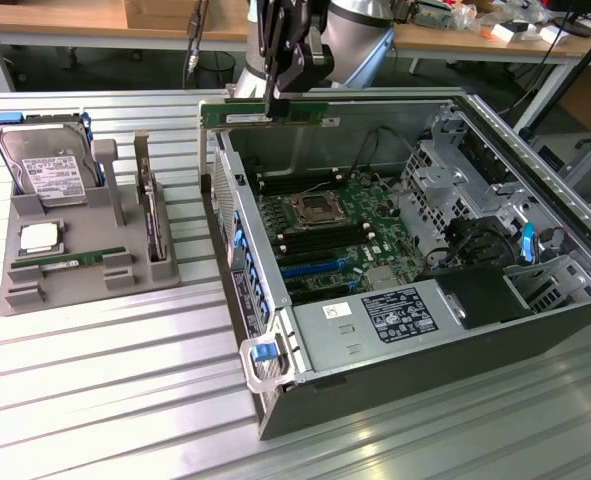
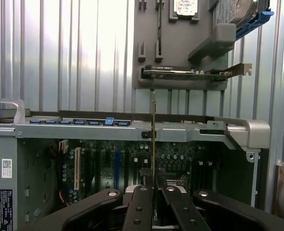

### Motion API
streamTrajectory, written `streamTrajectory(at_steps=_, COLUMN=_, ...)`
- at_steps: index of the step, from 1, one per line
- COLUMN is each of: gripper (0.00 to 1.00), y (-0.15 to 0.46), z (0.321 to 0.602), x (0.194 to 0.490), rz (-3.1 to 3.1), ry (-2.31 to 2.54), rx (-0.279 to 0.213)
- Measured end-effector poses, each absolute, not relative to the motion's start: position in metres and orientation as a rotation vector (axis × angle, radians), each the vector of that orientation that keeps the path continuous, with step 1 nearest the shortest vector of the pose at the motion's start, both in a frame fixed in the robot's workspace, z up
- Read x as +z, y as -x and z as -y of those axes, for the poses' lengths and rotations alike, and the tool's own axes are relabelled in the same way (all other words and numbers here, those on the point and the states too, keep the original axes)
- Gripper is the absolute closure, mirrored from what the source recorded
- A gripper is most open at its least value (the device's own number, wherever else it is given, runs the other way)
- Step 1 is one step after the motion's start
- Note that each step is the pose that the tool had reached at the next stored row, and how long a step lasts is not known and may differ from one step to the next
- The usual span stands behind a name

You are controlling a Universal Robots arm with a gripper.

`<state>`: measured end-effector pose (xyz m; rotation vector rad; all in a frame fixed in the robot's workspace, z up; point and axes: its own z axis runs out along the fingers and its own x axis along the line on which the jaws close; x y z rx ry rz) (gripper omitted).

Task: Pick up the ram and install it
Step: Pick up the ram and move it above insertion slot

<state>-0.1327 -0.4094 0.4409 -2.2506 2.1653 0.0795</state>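
One tool (image 2: pixel 154 192) grips one ram (image 1: pixel 237 115) above one open case (image 1: pixel 425 382).

Arm (image 1: pixel 360 30) overhead, tool (image 1: pixel 272 103) downward, fingers (image 2: pixel 138 211) clamped narrowly

— Pictured: the arm (image 1: pixel 360 40), its rounded joint housing a pale silver-grey.
— And the tool (image 1: pixel 273 98)?
— Black throughout. From the wrist camera, two slim inner fingers (image 2: pixel 139 211) are flanked by broad outer links (image 2: pixel 84 211).
— Any markings?
— Round silver screws (image 2: pixel 112 194) dot each link and finger.
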Motion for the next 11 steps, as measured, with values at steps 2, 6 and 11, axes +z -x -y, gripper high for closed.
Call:
streamTrajectory(at_steps=2, gripper=0.87, y=0.1300, z=0.4094, x=0.4409, rz=-2.166, ry=2.251, rx=0.078)
streamTrajectory(at_steps=6, gripper=0.87, y=0.1268, z=0.4094, x=0.4409, rz=-2.167, ry=2.252, rx=0.077)
streamTrajectory(at_steps=11, gripper=0.87, y=0.1222, z=0.4094, x=0.4409, rz=-2.168, ry=2.253, rx=0.075)
